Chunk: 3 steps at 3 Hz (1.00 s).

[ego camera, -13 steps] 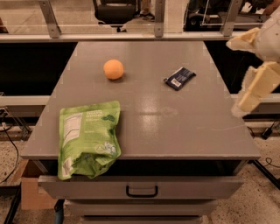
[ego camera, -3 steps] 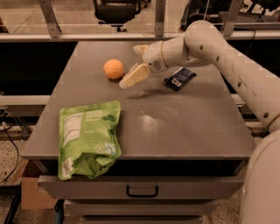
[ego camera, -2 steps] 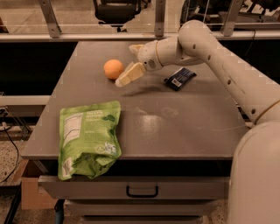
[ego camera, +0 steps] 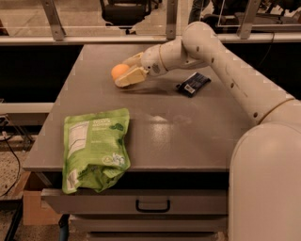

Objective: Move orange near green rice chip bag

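The orange (ego camera: 118,70) sits on the grey table (ego camera: 188,127) at the far left-middle. My gripper (ego camera: 122,73) has reached it from the right. Its two pale fingers (ego camera: 130,77) stand apart, one behind the orange and one in front, so the orange lies between their tips. I see no squeeze on it, and it rests on the table. The green rice chip bag (ego camera: 95,148) lies flat at the front left corner, its lower end hanging over the table edge, well apart from the orange.
A small dark blue packet (ego camera: 193,84) lies right of the gripper, under my arm (ego camera: 221,56). A drawer with a handle (ego camera: 153,205) sits below the table front. A chair (ego camera: 127,12) and rails stand behind the table.
My arm came in from the right edge and swept left across the table. The gripper closed the last gap, and its fingers now straddle the orange. The orange and bag have not moved.
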Each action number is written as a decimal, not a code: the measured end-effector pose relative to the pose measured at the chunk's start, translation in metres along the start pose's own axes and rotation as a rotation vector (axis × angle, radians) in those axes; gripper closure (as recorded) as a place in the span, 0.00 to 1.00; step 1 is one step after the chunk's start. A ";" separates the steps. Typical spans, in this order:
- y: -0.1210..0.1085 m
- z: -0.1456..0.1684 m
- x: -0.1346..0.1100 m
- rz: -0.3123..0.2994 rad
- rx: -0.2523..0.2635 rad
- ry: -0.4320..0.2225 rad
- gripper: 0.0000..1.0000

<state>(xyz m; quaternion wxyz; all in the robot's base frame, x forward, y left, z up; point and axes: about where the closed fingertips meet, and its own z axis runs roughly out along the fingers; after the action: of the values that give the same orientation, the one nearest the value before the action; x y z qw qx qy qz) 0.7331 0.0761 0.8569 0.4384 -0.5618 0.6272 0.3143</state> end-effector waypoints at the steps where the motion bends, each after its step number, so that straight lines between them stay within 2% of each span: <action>1: 0.002 -0.006 -0.001 0.008 0.005 -0.005 0.62; 2: 0.005 -0.039 -0.014 0.025 0.063 -0.049 0.86; 3: 0.024 -0.085 -0.015 0.072 0.089 -0.033 1.00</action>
<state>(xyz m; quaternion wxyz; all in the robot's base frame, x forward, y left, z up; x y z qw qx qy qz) 0.6924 0.0116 0.9035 0.4616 -0.5137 0.6530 0.3109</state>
